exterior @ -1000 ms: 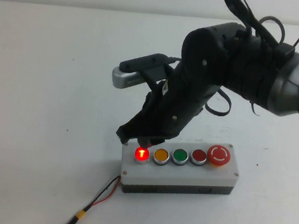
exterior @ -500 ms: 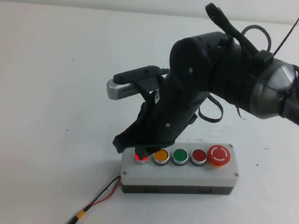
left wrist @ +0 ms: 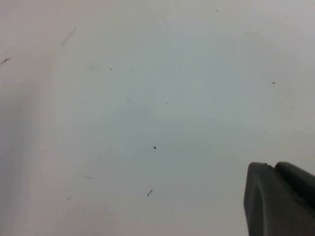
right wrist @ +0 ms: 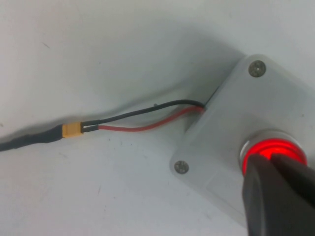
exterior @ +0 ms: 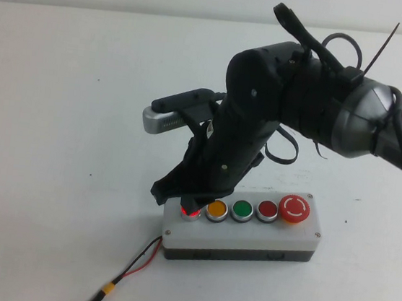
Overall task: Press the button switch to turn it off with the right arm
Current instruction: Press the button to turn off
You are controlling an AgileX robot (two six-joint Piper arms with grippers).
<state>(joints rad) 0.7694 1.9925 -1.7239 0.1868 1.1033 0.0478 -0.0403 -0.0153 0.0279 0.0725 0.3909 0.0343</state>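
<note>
Directly under my right jaws sits the button switch, at the left end of the five-button row on the grey box. From the high view my tip covers most of the button's cap; only a sliver of red glow shows below the black. Right wrist view agrees: the tip overlaps the lit red ring, seemingly in contact with it. Glow is on, so I judge the switch not yet turned off.

Key relation: button lies straight along my approach line, directly below the tip. The row's long axis runs left to right across the tabletop; my arm comes in from the right and behind, slanting down over the orange button without touching it, as far as I can see. Any further push should go straight down, not sideways along the row.

Right jaws: clenched, one blunt tip, nothing grasped.

Left jaws: only a dark edge in the left wrist view, over bare tabletop, absent from the high view. Their state — cannot tell. My right arm is plainly the nearer.

Red and black leads exit the box's left end, clear of my tip.
</note>
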